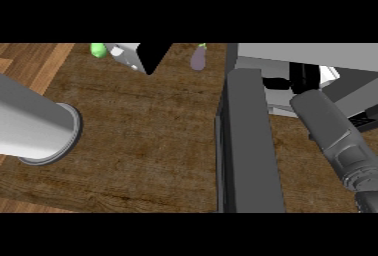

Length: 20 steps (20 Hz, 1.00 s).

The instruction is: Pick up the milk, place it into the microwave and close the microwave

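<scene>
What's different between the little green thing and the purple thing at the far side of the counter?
The green thing is bright and stubby; the purple thing is duller and longer, with a green tip. The green one lies further left; the purple one lies nearer the open microwave door. Both sit on the wooden counter.

Left hand hidden; microwave door [249, 145] cut off by lower edge
</scene>
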Tool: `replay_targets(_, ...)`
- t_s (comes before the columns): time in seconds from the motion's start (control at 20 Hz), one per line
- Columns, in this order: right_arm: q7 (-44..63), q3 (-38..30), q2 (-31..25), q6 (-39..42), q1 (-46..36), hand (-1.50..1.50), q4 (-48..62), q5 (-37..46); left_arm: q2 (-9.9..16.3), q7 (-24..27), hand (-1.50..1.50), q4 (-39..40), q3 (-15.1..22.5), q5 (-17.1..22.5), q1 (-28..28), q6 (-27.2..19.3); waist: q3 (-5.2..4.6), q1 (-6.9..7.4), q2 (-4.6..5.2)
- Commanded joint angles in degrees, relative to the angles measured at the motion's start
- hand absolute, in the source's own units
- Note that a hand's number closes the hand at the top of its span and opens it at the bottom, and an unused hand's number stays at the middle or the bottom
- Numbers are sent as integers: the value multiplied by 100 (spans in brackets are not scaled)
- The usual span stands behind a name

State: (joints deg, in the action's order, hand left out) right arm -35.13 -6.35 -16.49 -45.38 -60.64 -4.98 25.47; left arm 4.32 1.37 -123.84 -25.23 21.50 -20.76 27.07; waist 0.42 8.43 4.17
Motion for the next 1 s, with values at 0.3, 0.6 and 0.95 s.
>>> replay_targets(0.3, -478, -287, 128, 1164, -136, -150, -77, -315, 47, 42, -150, 160, 422, -161, 71, 385, -4, -38, -54)
replay_targets(0.6, -878, -694, 323, 1973, -42, -150, -159, -759, 11, -20, -150, 217, 825, -363, 347, 468, -5, -263, -117)
replay_targets(0.95, -1390, -1121, 319, 3030, 336, -150, -154, -1222, -134, 11, -150, 244, 1156, -485, 344, 602, -12, -384, -192)
